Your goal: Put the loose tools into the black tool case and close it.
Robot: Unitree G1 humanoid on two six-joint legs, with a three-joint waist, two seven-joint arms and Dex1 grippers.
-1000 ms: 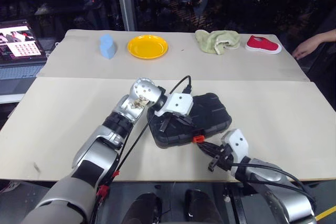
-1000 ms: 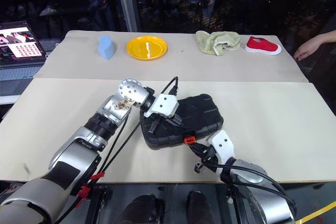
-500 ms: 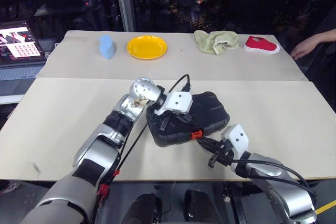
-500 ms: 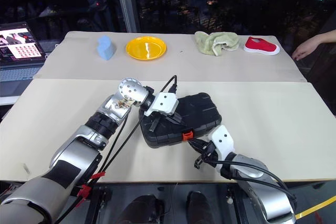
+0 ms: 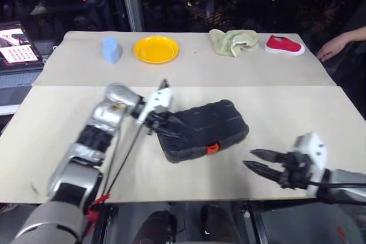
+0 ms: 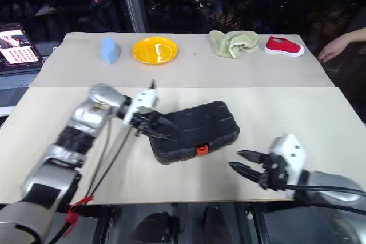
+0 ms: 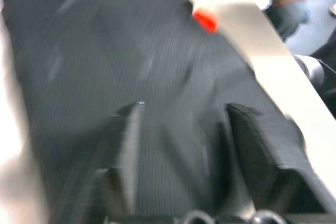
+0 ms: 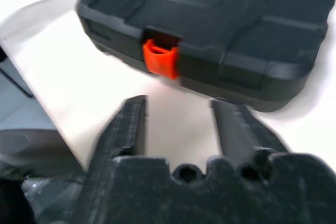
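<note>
The black tool case point(image 5: 203, 130) lies shut on the table, its orange latch point(image 5: 212, 149) facing the front edge. My left gripper point(image 5: 171, 128) is open at the case's left end, its fingers reaching over the lid; the left wrist view looks along the lid point(image 7: 105, 51) toward the latch point(image 7: 206, 21). My right gripper point(image 5: 249, 159) hangs open to the right of the latch, clear of the case, with nothing between its fingers point(image 8: 131, 124). It points at the latch point(image 8: 160, 59). The loose tools are out of view.
Along the far side of the table are a blue object point(image 5: 110, 50), a yellow plate point(image 5: 155, 49), a green cloth point(image 5: 231, 42) and a red shoe point(image 5: 285, 45). A laptop point(image 5: 17, 41) sits at far left. A person's hand point(image 5: 337, 43) rests at far right.
Both grippers have opened. The left one slid left off the lid to the case's left end. The right one rose and pulled away to the right from the latch.
</note>
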